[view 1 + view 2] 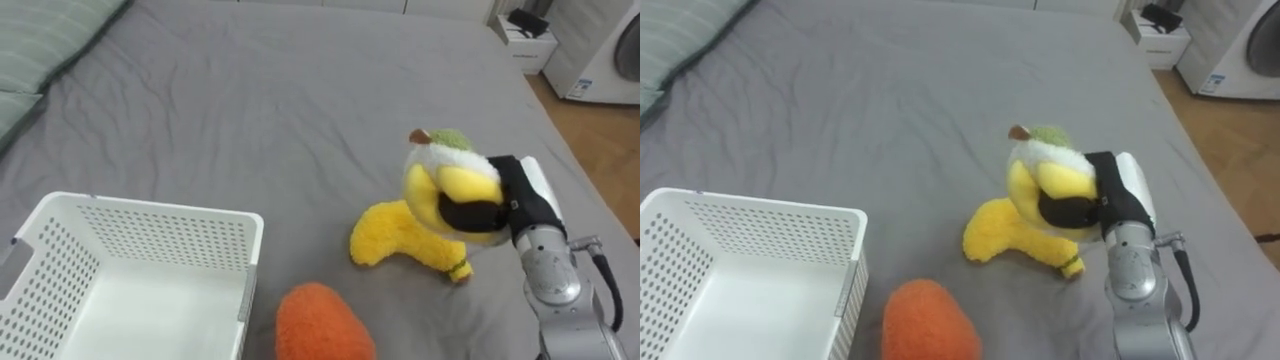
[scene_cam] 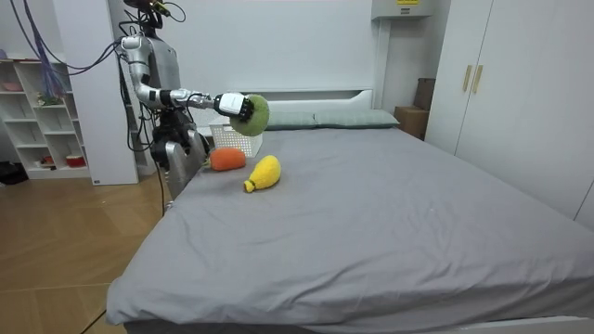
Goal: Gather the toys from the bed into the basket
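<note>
My right hand (image 1: 505, 205) is shut on a round plush toy (image 1: 448, 172) with a green top, a white band and a yellow face, held above the grey bed (image 1: 300, 100). Black fingers curl across its front. Just under it a yellow plush toy (image 1: 395, 238) lies on the sheet. An orange plush toy (image 1: 322, 322) lies nearer to me, beside the white perforated basket (image 1: 150, 240) at lower left. In the room view I stand at the bedside on the room view's left, right hand (image 2: 227, 102) stretched over the bed with the round toy (image 2: 251, 113).
Striped pillows (image 1: 40, 50) lie at the bed's far left. Beyond the bed's far right corner stand a small white stand (image 1: 525, 40) and a white appliance (image 1: 605, 55) on wooden floor. A wide stretch of grey sheet lies beyond the toys.
</note>
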